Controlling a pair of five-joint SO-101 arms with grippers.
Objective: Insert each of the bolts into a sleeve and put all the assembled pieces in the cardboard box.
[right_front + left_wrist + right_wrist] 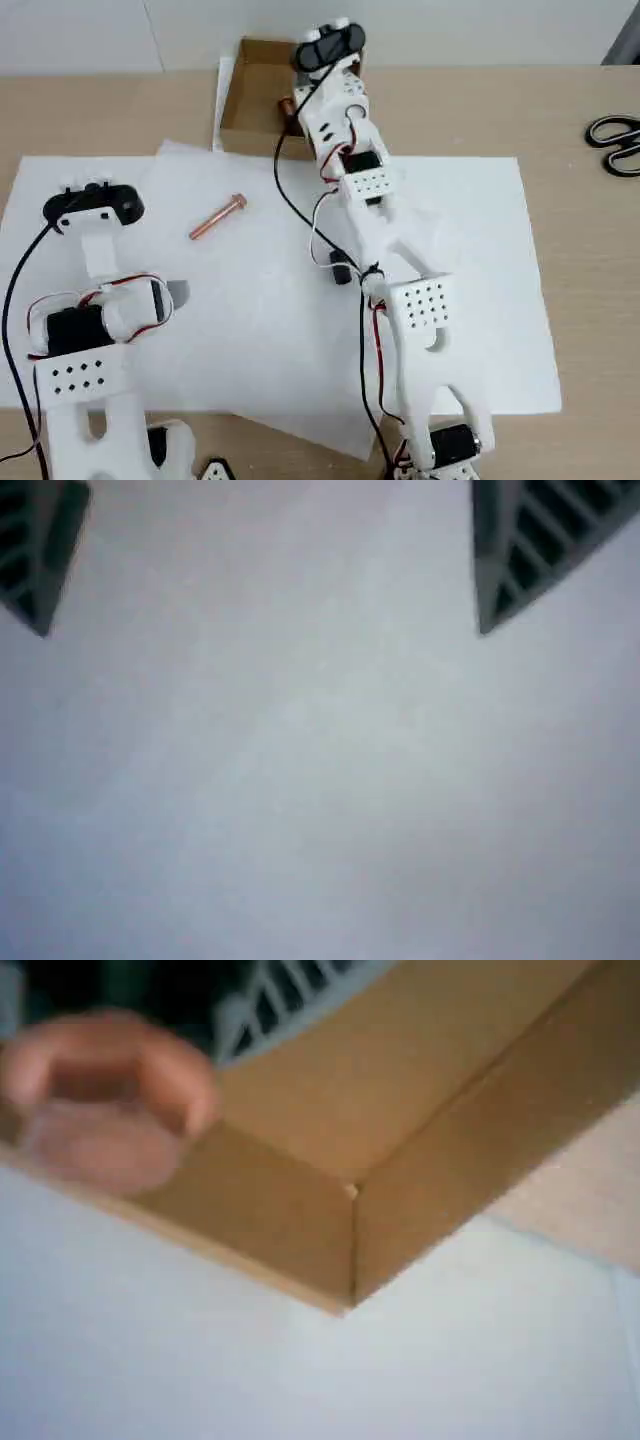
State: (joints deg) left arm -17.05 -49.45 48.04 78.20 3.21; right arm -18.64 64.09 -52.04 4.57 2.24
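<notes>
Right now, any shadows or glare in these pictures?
High view: no glare, soft shadow on the white paper beside the left arm. Left wrist view: paper evenly lit below the left hand. Right wrist view: cardboard box bright, dark behind the copper piece.

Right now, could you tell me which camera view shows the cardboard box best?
The high view: the cardboard box sits at the white paper's far edge, partly behind the right arm. The right wrist view gives one corner, close up; the left wrist view faces the white paper.

Backed by a white wall (120,30) along the top; pale wooden surface (560,110) below, overlaid with white paper sheets (250,300); black-handled scissors (615,143) at right edge.
</notes>
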